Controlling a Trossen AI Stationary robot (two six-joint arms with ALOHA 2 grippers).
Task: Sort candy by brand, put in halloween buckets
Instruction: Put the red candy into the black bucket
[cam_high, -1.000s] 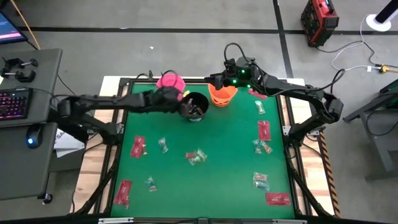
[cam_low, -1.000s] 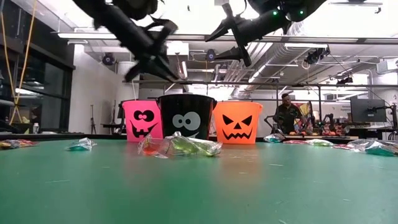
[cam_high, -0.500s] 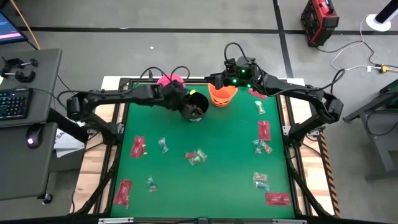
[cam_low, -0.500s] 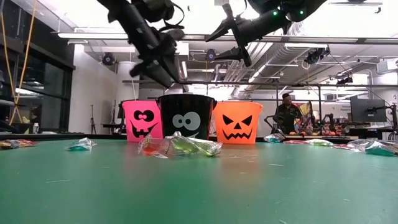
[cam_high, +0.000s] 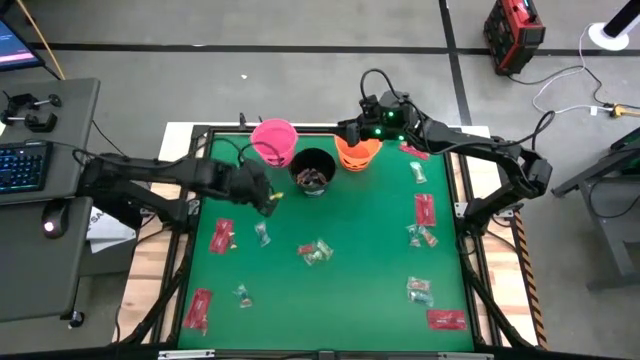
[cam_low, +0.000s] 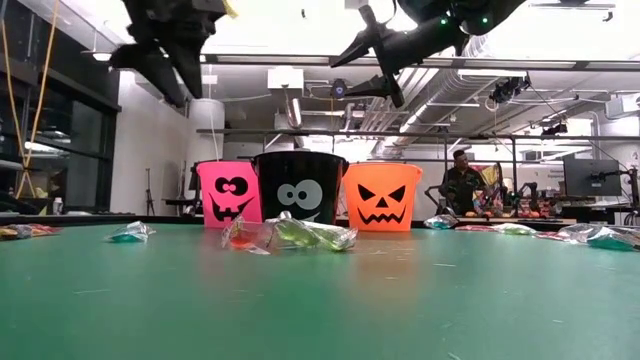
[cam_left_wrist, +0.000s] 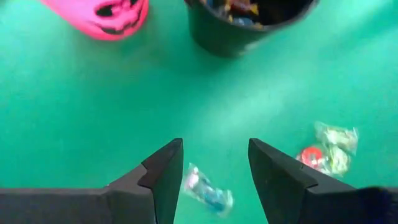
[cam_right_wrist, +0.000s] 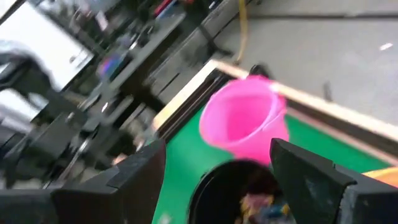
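Observation:
Three halloween buckets stand in a row at the table's far side: pink (cam_high: 274, 140), black (cam_high: 314, 170) with candy in it, and orange (cam_high: 358, 152). Candy lies scattered on the green mat: flat red packets (cam_high: 222, 236) and small crinkly pieces (cam_high: 316, 252). My left gripper (cam_high: 268, 198) hangs open and holds nothing, on the near left of the black bucket. It points steeply down over a clear teal piece (cam_left_wrist: 208, 193). My right gripper (cam_high: 345, 130) is open and holds nothing, above the orange bucket's far left rim.
More red packets (cam_high: 424, 208) and small pieces (cam_high: 420, 236) lie along the mat's right side, others at the near left (cam_high: 198, 308). A raised black frame (cam_high: 190, 250) borders the mat. Bare mat lies between the buckets and the candy.
My left gripper has drawn back from over the black bucket toward the table's left and near edge, rising a little and tipping to point more steeply down. It now hangs over the mat by the teal piece. The buckets and the candy on the mat have stayed put.

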